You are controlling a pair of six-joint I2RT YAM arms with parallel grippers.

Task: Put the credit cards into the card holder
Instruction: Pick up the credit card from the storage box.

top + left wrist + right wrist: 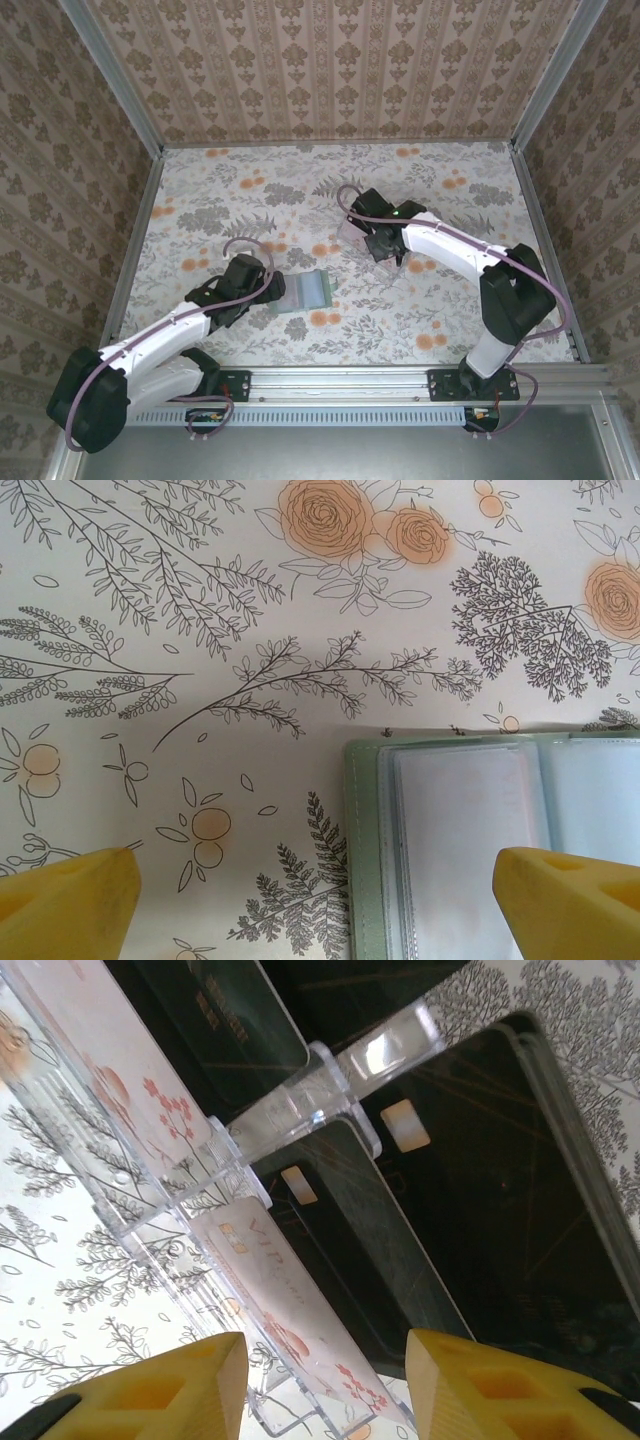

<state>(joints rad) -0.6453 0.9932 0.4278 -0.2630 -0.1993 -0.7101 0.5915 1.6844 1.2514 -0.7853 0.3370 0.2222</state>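
My table point(300, 190) carries a pale floral covering: orange blooms, grey foliage. Beige damask-papered walls point(340, 60) enclose three sides, joined by grey metal posts point(112, 85). A metal rail point(340, 378) edges the near side. Lighting even, soft.

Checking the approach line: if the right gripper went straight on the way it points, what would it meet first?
Probably the pale pink card standing in the clear stand, between the right gripper's jaws; a dark card sits beside it, depth unclear.
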